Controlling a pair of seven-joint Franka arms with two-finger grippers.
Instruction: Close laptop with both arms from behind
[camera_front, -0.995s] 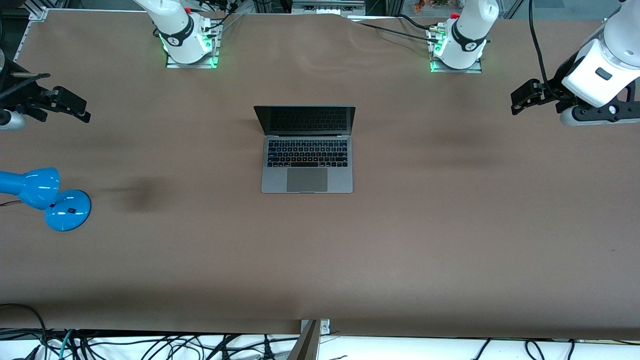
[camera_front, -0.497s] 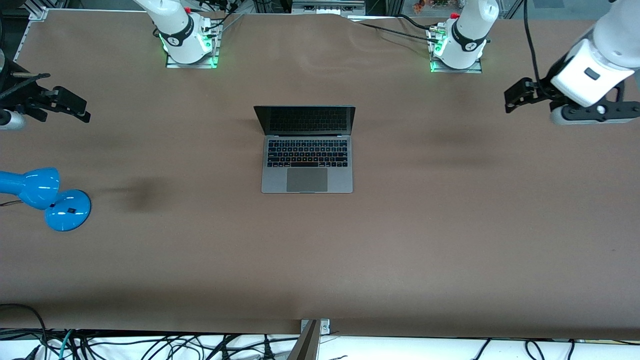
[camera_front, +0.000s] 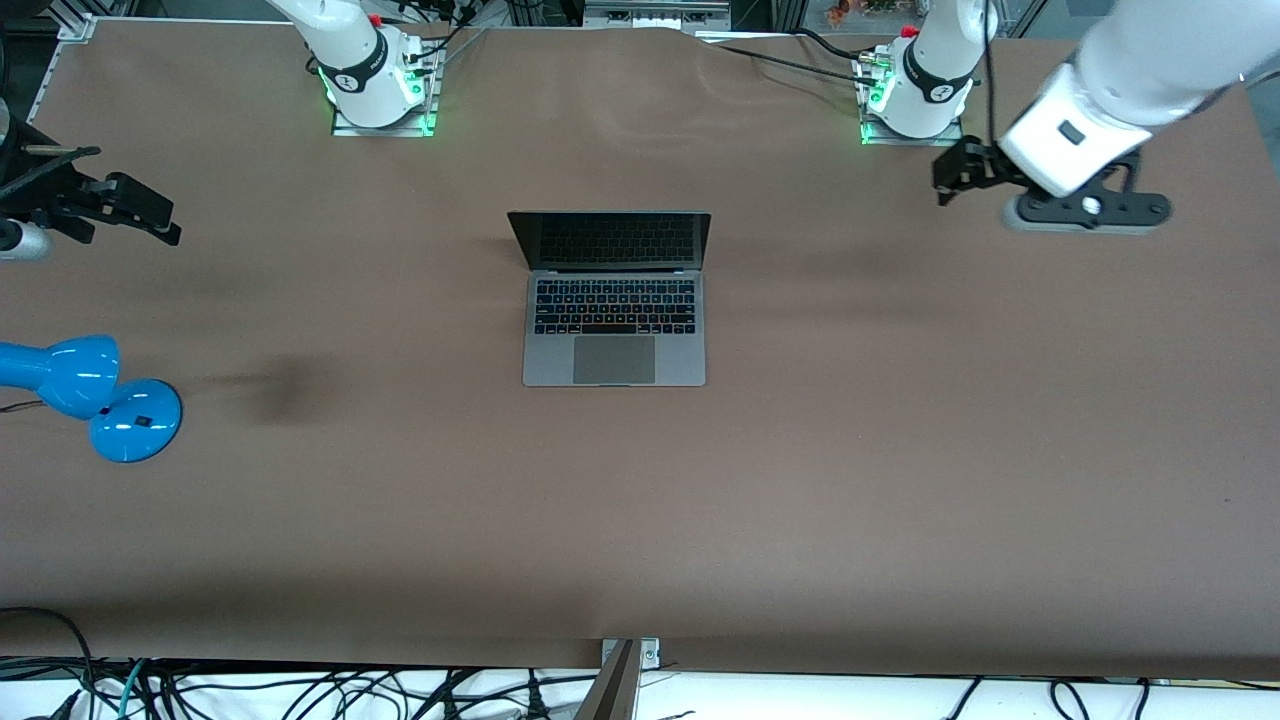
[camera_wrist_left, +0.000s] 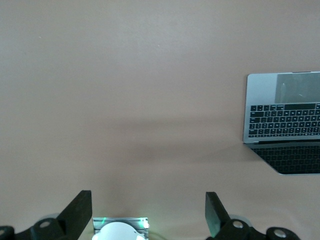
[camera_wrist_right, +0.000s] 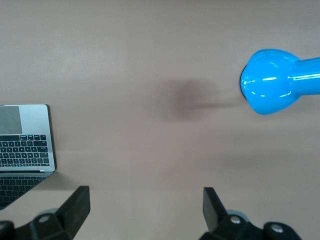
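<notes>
My table (camera_front: 900, 450) wears a matt brown cover, smooth with a few soft wrinkles, and on it the slim grey laptop (camera_front: 614, 330) shows brushed, satin metal around matt black keys and a dark, faintly reflective screen. The bright blue lamp (camera_front: 95, 395) looks like glossy plastic. My arms' white shells (camera_front: 1120, 70) shine smoothly, while my black fingers (camera_wrist_left: 80, 210) look dull and matt.

Brown table (camera_front: 800, 480) spread across the whole scene. Glossy blue desk lamp (camera_front: 90, 395) at the right arm's end of the table, round base (camera_front: 137, 421) flat on the surface, shade (camera_front: 62, 372) beside it. Tangle of black cables (camera_front: 300, 690) below the table's near edge.
</notes>
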